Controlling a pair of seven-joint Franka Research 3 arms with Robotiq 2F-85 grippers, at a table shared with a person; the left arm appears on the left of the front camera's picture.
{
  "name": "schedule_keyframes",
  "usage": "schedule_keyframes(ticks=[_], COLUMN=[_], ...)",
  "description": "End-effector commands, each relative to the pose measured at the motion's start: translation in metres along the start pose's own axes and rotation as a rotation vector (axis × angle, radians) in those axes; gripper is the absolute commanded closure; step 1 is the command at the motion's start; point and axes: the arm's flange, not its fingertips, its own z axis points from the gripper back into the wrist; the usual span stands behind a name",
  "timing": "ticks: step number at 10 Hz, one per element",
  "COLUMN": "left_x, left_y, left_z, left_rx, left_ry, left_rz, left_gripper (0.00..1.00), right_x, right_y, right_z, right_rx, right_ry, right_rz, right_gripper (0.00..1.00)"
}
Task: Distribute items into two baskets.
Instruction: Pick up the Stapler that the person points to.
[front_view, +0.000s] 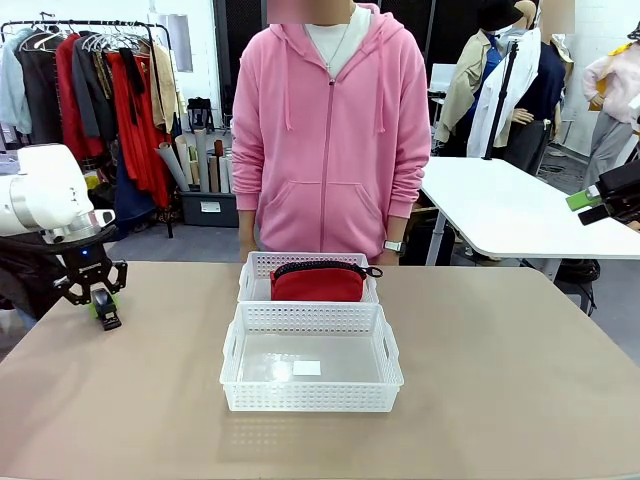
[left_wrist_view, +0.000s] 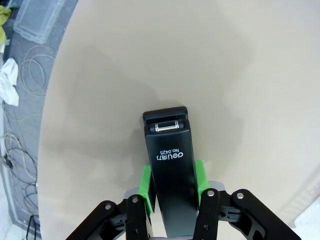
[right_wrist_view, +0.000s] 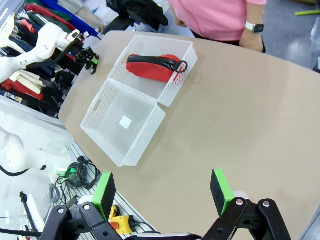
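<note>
Front view: near the bench's (front_view: 500, 380) left edge, the left fingers (front_view: 101, 300) reach down onto the black stapler (front_view: 106, 319). The red pouch (front_view: 318, 284) lies in the far basket (front_view: 256, 280), toward the far edge. The near basket (front_view: 310, 398) touches it.

Left wrist view: the left fingers (left_wrist_view: 145, 186) are clenched on the stapler (left_wrist_view: 170, 165), one pad on each side.

Right wrist view: the right fingers (right_wrist_view: 104, 192) are released, spread wide above the bench.

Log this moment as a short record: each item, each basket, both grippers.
red pouch: lying in the far basket
black stapler: on the table at the robot's left, outside both baskets
near basket: no item inside; white label on its floor
left gripper: low at the table, pads closed on the stapler's sides
right gripper: open, raised, holding nothing
person: standing behind the far basket
</note>
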Motion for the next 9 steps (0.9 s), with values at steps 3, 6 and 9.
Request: schedule_keyframes(ticks=[3,6,9], left_x=[0.0025,0.0027,0.0039], left_y=[-0.0039,-0.0031,-0.0004], left_z=[0.0010,0.0017,0.0029], left_rx=[0.015,0.014,0.006], left_ry=[0.020,0.024,0.032], left_rz=[0.007,-0.004,-0.025], left_gripper=[0.82,0.82,0.82], right_x=[0.0011,0.0011,0.0011], right_y=[0.0014,0.0014,0.0014], right_z=[0.0010,0.0010,0.0010], right_rx=[-0.006,-0.006,-0.006], right_ry=[0.006,0.006,0.006], right_rz=[-0.013,-0.013,-0.013], right_gripper=[0.00,0.00,0.00])
